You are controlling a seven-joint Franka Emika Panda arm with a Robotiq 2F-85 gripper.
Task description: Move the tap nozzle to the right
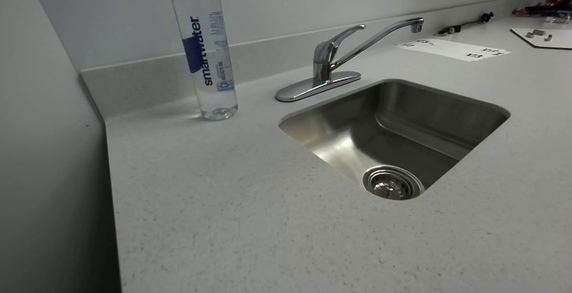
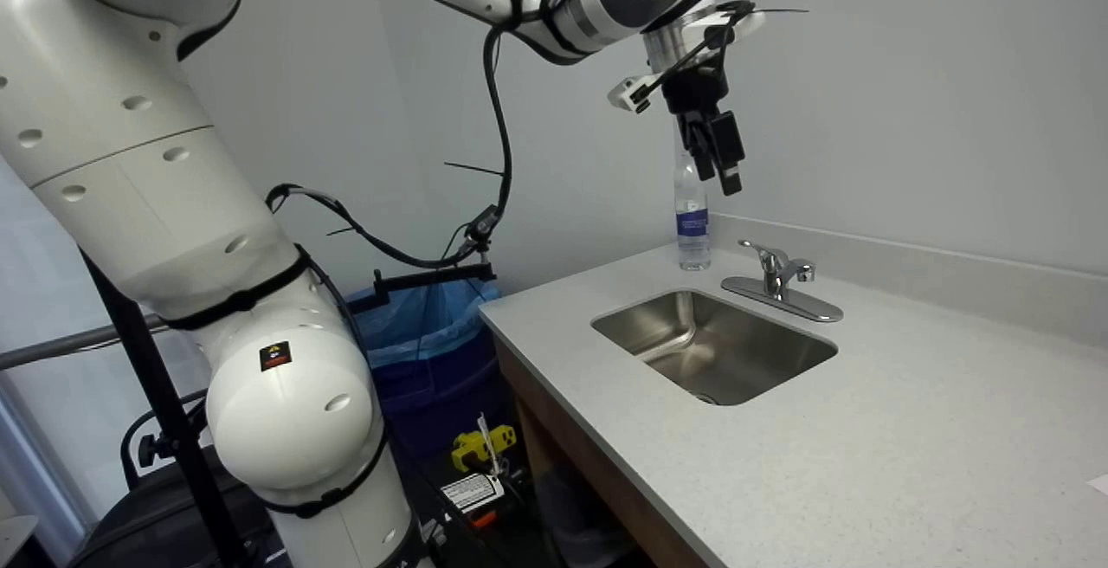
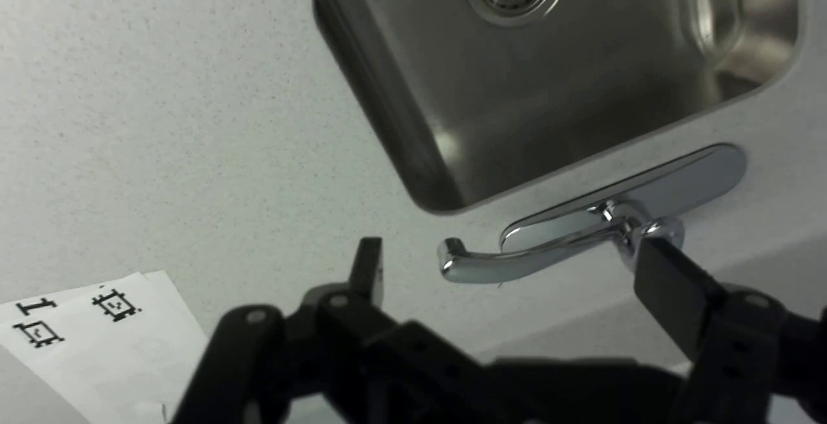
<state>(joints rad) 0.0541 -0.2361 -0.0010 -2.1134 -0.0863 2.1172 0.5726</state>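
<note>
The tap nozzle is a slim chrome spout in both exterior views (image 1: 375,40) (image 2: 802,271) and the wrist view (image 3: 497,269). In an exterior view it points away from the bottle, along the back wall, beside the sink rather than over it. Its lever handle (image 1: 348,35) rises above the oval base plate (image 1: 308,88). My gripper (image 2: 720,177) is raised well above the counter and apart from the tap. In the wrist view my gripper (image 3: 512,248) is open and empty, with the spout below, framed between its fingers. The right finger hides part of the tap's body.
A steel sink (image 1: 429,105) is set in the counter (image 2: 909,429) in front of the tap. A clear water bottle (image 1: 210,65) stands upright near the back corner, close to the tap. A wall runs behind. Marked paper sheets (image 3: 123,359) lie beyond the spout's end.
</note>
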